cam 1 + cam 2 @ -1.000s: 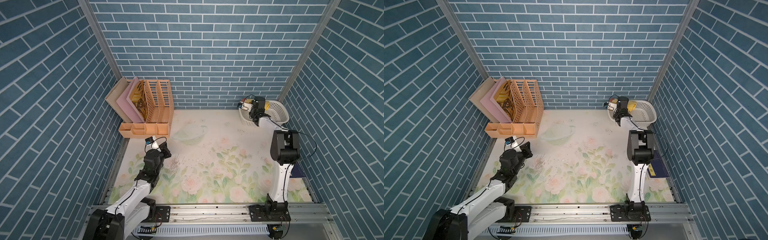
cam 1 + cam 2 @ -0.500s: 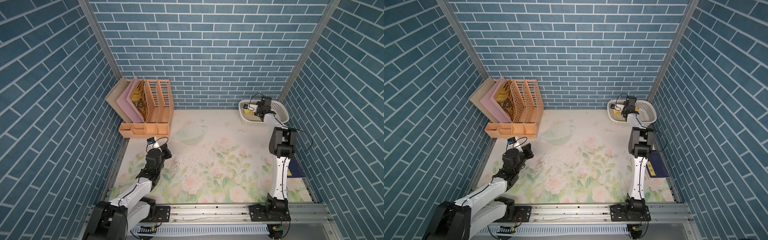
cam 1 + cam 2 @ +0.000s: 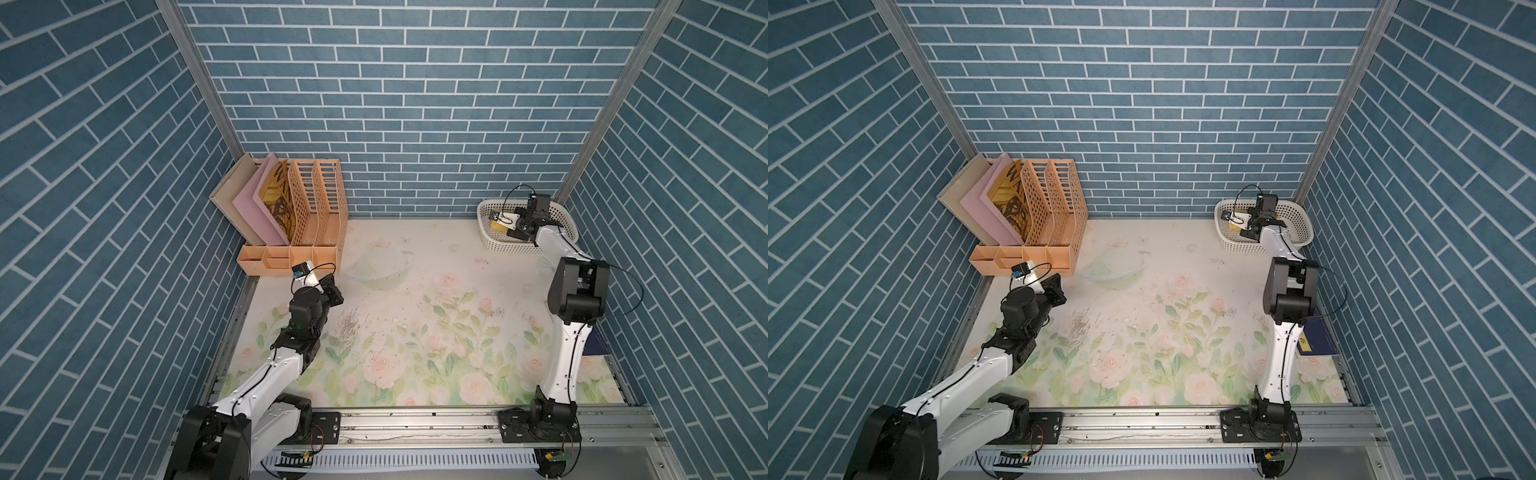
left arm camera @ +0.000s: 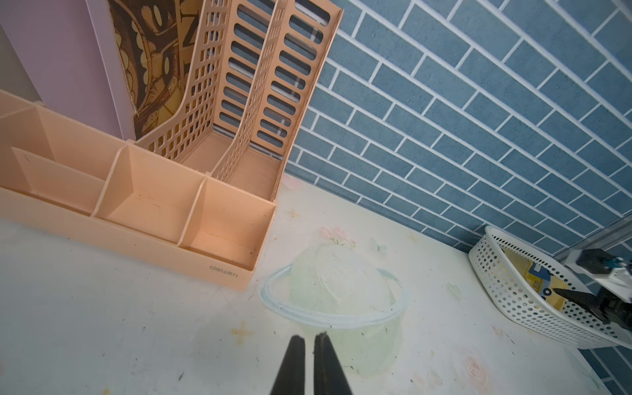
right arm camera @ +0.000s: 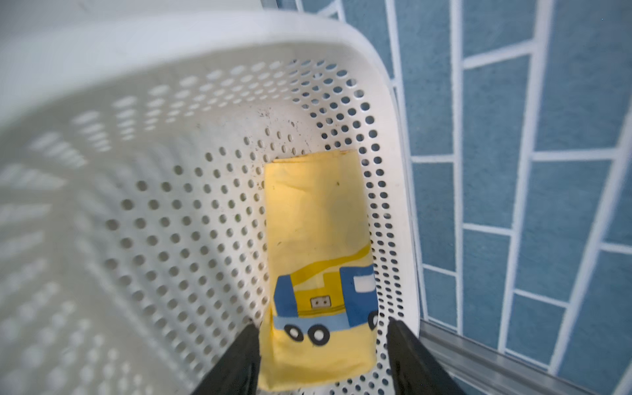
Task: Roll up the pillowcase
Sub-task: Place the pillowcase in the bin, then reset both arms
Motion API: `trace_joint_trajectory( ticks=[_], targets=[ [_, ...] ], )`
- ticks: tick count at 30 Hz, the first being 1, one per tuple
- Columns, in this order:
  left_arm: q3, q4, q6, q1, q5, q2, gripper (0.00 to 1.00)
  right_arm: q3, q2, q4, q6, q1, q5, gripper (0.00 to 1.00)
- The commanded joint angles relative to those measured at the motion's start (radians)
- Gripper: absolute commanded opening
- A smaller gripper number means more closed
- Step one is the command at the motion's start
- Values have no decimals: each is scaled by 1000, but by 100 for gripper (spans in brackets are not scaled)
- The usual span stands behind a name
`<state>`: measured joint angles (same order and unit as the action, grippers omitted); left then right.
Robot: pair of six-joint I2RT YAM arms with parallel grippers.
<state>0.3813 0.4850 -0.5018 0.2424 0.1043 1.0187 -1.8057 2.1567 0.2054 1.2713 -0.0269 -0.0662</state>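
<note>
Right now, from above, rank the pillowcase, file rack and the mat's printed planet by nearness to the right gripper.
1. pillowcase: in the basket, between the jaws of the right gripper.
2. printed planet: back centre.
3. file rack: back left corner.

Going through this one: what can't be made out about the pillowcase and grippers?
- Pillowcase: the right gripper hides most of it in both top views.
- Left gripper: only fingertips in the left wrist view.
</note>
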Motion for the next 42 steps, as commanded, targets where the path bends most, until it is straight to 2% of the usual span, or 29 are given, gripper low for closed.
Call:
trace_joint_trajectory(
  ticks=[1,3,5,7,9,10,12,14,16,18,19,21,22,25,27,29,33,36,38,40,42],
  targets=[
    [13,-7,-1,-4,56,-33,18,124,-182,-93,-156,9,-38,100],
    [-5,16,-3,-4,122,-55,21,255,-285,-164,-265,22,-21,100],
    [-13,11,-19,-5,266,-74,28,389,-389,-252,-426,36,15,100],
    [-24,20,-43,-4,437,-75,38,531,-504,-349,-637,50,3,99],
    [-28,57,-28,-4,566,-50,47,705,-636,-535,-940,57,40,99],
    [-21,82,10,-5,585,-31,51,796,-690,-613,-1057,58,77,99],
    [-12,175,166,-4,563,24,59,1015,-805,-803,-1357,57,252,99],
    [-18,269,268,-3,585,86,64,1206,-880,-957,-1483,64,255,98],
    [-58,401,343,-3,606,134,66,1311,-929,-976,-1478,115,315,97],
    [-99,490,387,-3,602,155,67,1382,-952,-964,-1387,198,438,97],
    [-121,524,410,-4,593,161,68,1420,-953,-987,-1353,225,450,97],
    [-167,606,468,-7,574,187,69,1472,-937,-1042,-1332,239,434,96],
    [-193,652,490,-10,565,202,70,1462,-941,-1008,-1322,247,432,95],
    [-269,821,502,-42,480,259,73,1526,-914,-1166,-1191,269,398,97],
    [-257,814,500,-70,394,297,74,1528,-888,-1167,-1164,267,427,97],
    [-245,808,487,-85,376,326,74,1576,-830,-1329,-1095,267,405,98],
    [-260,899,458,-147,236,420,74,1600,-747,-1422,-1088,248,307,99],
    [-221,839,519,-147,91,437,74,1689,-740,-1581,-1080,253,303,100],
    [-230,864,529,-147,71,452,75,1699,-708,-1646,-1114,237,350,100],
    [-206,860,532,-148,64,490,75,1691,-696,-1626,-1185,166,286,100],
    [-197,838,526,-160,45,489,75,1668,-614,-1681,-1246,109,250,100]
  ],
)
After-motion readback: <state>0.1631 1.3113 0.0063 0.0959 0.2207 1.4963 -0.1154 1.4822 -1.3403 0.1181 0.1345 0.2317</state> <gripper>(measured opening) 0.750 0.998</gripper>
